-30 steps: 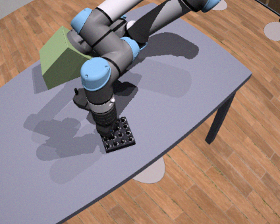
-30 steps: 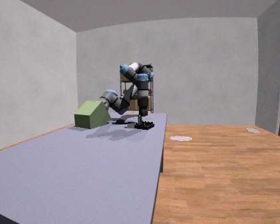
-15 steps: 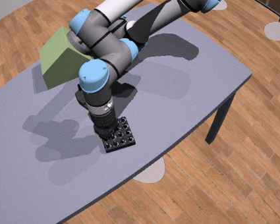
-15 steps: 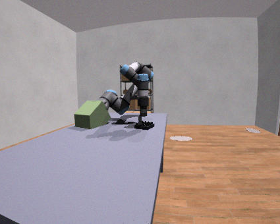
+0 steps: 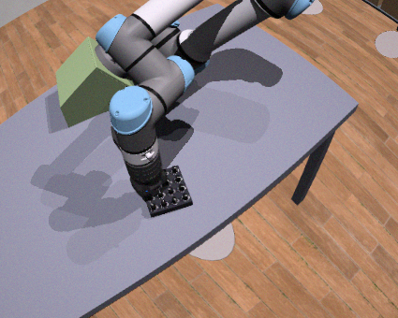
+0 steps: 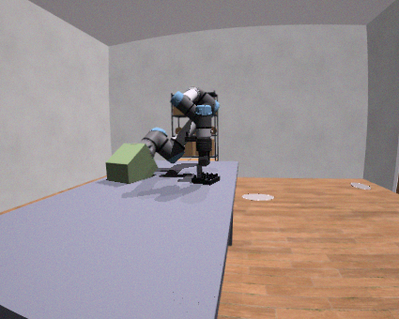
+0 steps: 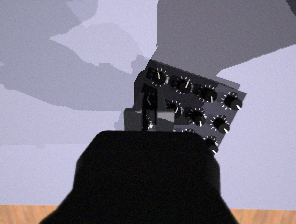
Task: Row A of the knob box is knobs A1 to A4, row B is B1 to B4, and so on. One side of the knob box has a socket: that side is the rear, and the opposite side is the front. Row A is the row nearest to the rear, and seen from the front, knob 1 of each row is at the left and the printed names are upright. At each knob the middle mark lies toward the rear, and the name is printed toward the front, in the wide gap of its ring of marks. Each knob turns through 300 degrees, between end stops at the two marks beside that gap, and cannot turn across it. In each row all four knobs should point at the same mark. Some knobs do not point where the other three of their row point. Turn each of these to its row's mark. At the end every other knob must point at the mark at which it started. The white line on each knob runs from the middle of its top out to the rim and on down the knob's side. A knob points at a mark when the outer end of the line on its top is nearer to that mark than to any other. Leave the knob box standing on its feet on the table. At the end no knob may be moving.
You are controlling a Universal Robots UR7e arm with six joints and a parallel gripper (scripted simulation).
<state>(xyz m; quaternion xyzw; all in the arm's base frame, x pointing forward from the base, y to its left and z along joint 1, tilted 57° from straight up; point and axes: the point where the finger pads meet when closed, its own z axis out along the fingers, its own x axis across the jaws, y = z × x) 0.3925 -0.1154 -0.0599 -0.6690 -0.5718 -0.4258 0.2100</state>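
The black knob box [image 5: 184, 201] [image 6: 211, 179] [image 7: 218, 86] stands on its feet on the grey table [image 5: 268, 108], near the front edge. It carries rows of black knobs with white lines. My gripper [image 5: 148, 191] [image 6: 201, 171] [image 7: 150, 102] points straight down over the box's left corner as the top camera sees it. Its fingers are shut on a knob there. The wrist and fingers hide that knob, so I cannot read its name or its line. In the wrist view several other knobs [image 7: 196, 116] show to the right of the fingers.
A green slanted block [image 5: 82, 86] [image 6: 128, 164] stands on the table behind the arm. The table's front edge [image 5: 230, 220] runs close to the knob box. A shelf rack stands behind the robot in the exterior view.
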